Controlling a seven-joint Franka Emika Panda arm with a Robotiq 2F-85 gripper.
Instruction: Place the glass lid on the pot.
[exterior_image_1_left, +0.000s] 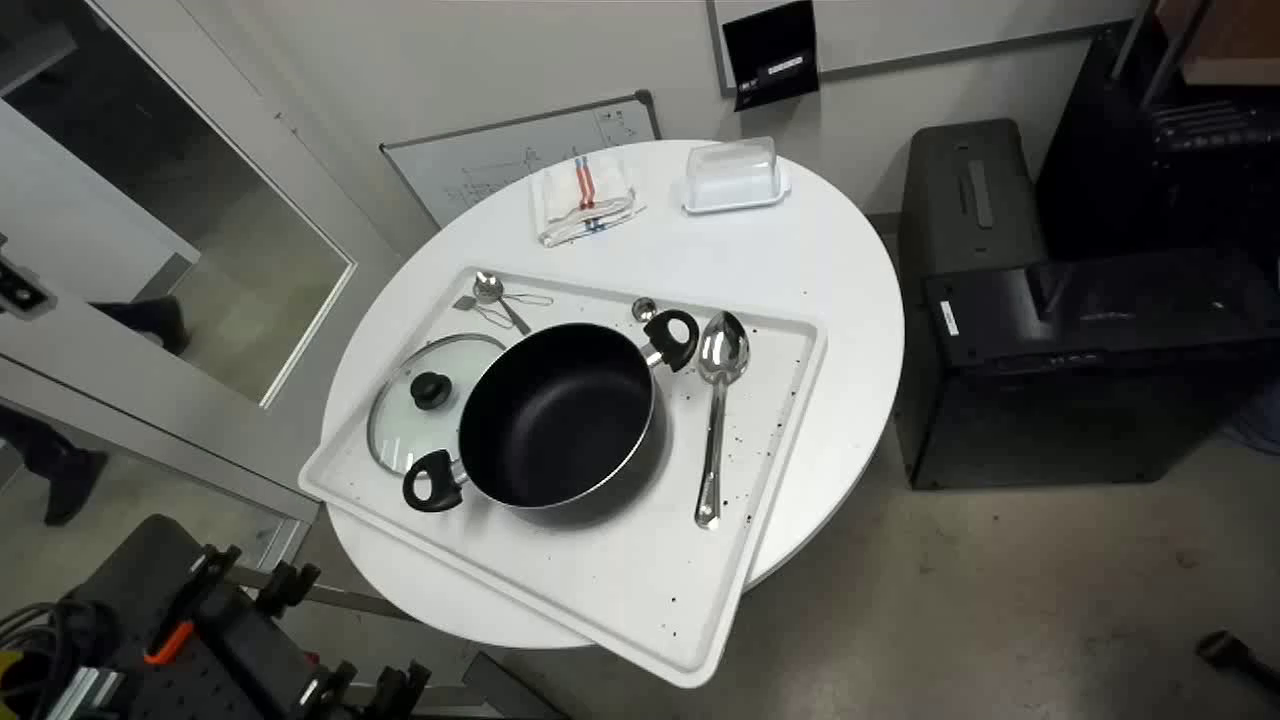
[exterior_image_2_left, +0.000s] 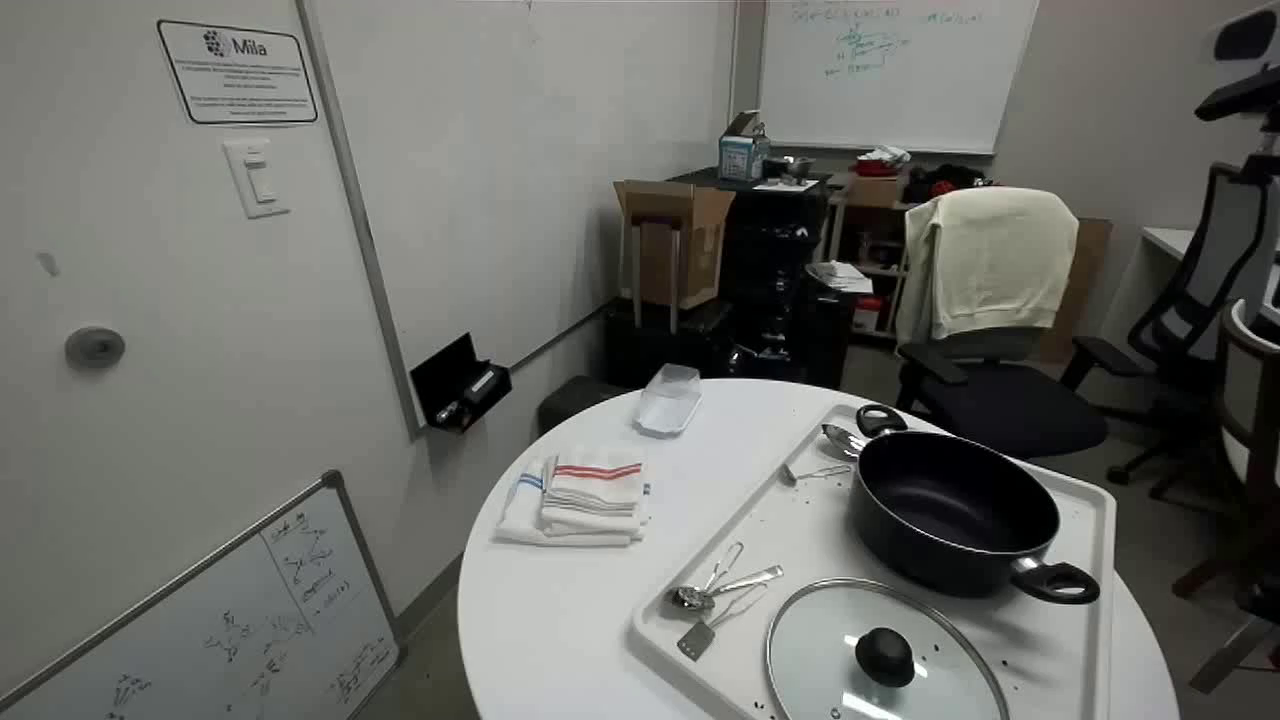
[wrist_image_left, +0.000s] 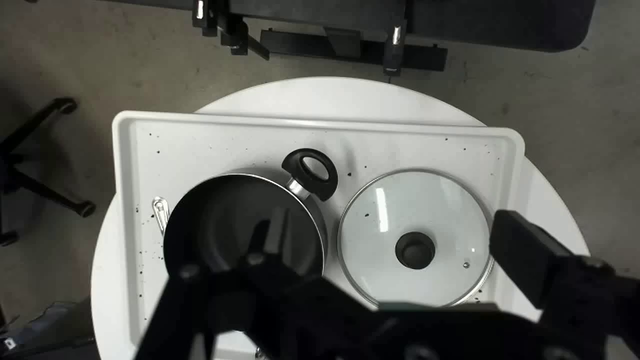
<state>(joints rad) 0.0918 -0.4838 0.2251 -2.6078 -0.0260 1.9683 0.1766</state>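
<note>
The glass lid lies flat on the tray with its black knob up; it shows in both exterior views (exterior_image_1_left: 412, 425) (exterior_image_2_left: 835, 655) and in the wrist view (wrist_image_left: 420, 205). The black pot stands upright beside it, uncovered, with nothing visible inside; it shows in both exterior views (exterior_image_1_left: 558, 415) (exterior_image_2_left: 955, 505) and in the wrist view (wrist_image_left: 235, 220). A narrow gap separates lid and pot. My gripper (wrist_image_left: 389, 225) is open and empty above them in the wrist view. One finger is over the pot, the other beside the lid's outer edge, with the knob between. The gripper is at the far left edge of exterior view 1 and outside exterior view 2.
A white tray (exterior_image_1_left: 640, 600) holds everything and overhangs the round white table (exterior_image_1_left: 850, 300). A large metal spoon (exterior_image_1_left: 717, 410) lies past the pot. Small metal utensils (exterior_image_2_left: 700, 600) lie near the lid. Folded towels (exterior_image_1_left: 585, 195) and a butter dish (exterior_image_1_left: 735, 175) stand on the table.
</note>
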